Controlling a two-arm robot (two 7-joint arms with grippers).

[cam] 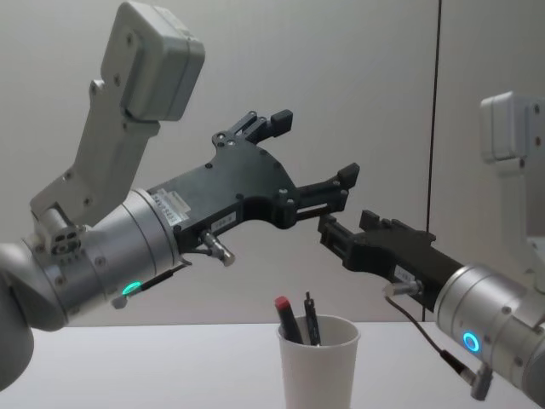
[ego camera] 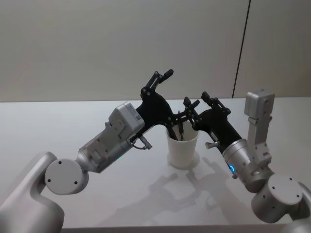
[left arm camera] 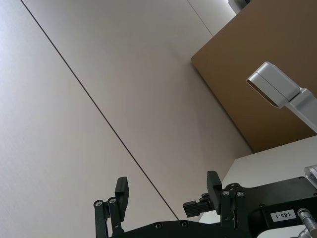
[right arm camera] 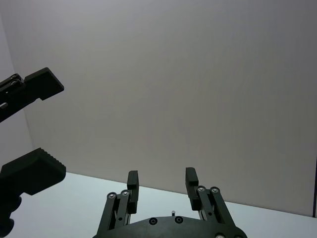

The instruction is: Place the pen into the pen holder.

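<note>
Only pen (cam: 289, 319) tops above the pen holder (cam: 318, 366) rim; left hand (cam: 311, 149) and right hand (cam: 351, 223) spread.

Pen holder (cam: 318, 366): plain white paper cup, rolled rim, upright on the worktop (ego camera: 97, 204). Two pens (cam: 295, 320) inside, leaning, tips above the rim; one black, one with a red end.

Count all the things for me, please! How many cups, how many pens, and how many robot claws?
Cups: 1, the white pen holder on the table.
Pens: 2, a red-topped pen and a black pen, both standing in the cup.
Robot claws: 2, the left gripper and the right gripper, both open and empty above the cup.
Total: 5
</note>
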